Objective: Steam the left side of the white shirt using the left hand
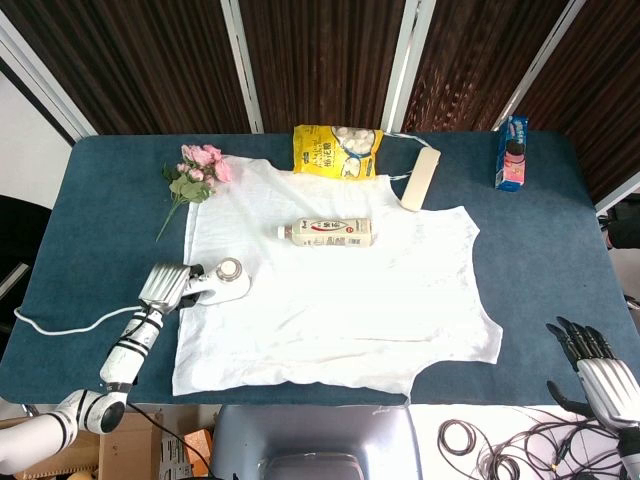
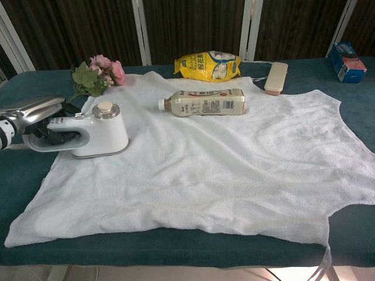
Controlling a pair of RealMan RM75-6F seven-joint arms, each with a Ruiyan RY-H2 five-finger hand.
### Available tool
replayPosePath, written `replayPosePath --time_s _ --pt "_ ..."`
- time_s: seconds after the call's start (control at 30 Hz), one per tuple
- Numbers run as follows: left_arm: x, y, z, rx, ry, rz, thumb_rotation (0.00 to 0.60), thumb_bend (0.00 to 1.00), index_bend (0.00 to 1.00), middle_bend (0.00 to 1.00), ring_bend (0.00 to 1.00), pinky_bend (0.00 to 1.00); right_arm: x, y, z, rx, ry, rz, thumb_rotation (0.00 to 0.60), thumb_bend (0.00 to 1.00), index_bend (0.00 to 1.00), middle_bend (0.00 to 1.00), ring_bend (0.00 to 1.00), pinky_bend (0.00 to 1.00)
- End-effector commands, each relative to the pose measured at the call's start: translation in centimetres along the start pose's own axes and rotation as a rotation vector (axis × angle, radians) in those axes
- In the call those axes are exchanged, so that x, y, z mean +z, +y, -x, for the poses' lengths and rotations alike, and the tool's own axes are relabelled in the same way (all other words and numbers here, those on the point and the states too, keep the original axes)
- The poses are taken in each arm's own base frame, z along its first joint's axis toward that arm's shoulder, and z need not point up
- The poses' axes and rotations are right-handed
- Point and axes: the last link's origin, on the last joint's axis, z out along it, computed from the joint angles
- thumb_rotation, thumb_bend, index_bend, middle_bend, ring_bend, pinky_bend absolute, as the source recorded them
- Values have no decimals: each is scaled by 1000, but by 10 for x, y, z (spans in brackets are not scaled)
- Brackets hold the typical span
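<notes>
A white shirt [image 1: 340, 290] [image 2: 222, 170] lies spread flat on the blue table. My left hand [image 1: 165, 287] [image 2: 32, 114] grips the handle of a white steamer [image 1: 222, 283] [image 2: 96, 132], which stands on the shirt's left edge, about halfway down. Its white cord [image 1: 60, 322] trails off to the left. My right hand [image 1: 592, 365] hangs off the table's near right corner, fingers apart and holding nothing.
A drink bottle [image 1: 325, 232] [image 2: 205, 102] lies on the shirt's upper middle. A yellow snack bag [image 1: 337, 150] and a cream case [image 1: 421, 178] sit at the shirt's far edge. Pink flowers [image 1: 197, 172] [image 2: 96, 73] lie beyond the steamer. A blue box [image 1: 512, 152] stands far right.
</notes>
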Motion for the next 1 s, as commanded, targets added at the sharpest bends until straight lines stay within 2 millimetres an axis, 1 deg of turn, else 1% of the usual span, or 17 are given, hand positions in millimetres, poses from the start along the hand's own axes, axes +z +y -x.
replayPosePath --time_s 0.03,0.13,0.23,0.37,0.43,0.53,0.6,0.7,0.77,0.87,1.0 --pt "-24 5 -6 -3 -11 38 600 536 694 846 908 831 0 -1 0 -1 0 -1 600 310 0 0 0 0" --pt "-28 7 -16 17 14 46 600 536 694 847 907 831 0 -1 0 -1 3 -2 600 310 0 0 0 0" --pt "-22 2 -30 -14 70 14 600 536 694 846 908 831 -1 -1 0 -1 4 -3 600 310 0 0 0 0" --pt "-7 -15 -48 -101 159 -64 600 536 694 845 902 830 -2 -1 0 0 6 -4 600 310 0 0 0 0" --pt "0 -27 -50 -115 182 -103 600 536 694 842 900 828 -2 -1 0 0 6 -4 600 309 0 0 0 0" --pt "8 -47 -46 -102 175 -146 600 532 694 827 879 810 -2 0 -1 1 6 -4 600 310 0 0 0 0" --pt "9 -61 -39 -85 143 -161 600 528 694 813 857 789 -2 0 -1 3 9 -2 600 310 0 0 0 0" --pt "9 -69 -32 -68 114 -158 600 521 695 793 827 759 -2 0 -1 3 10 -1 600 310 0 0 0 0" --pt "4 -84 -18 -71 70 -181 600 514 695 780 810 743 -1 0 0 0 5 -2 600 309 0 0 0 0" --pt "4 -92 -11 -97 63 -181 600 498 695 760 783 718 0 -1 1 -3 0 1 600 310 0 0 0 0" --pt "3 -94 -4 -91 41 -159 600 466 694 712 723 666 2 -2 2 -8 -7 3 600 310 0 0 0 0"
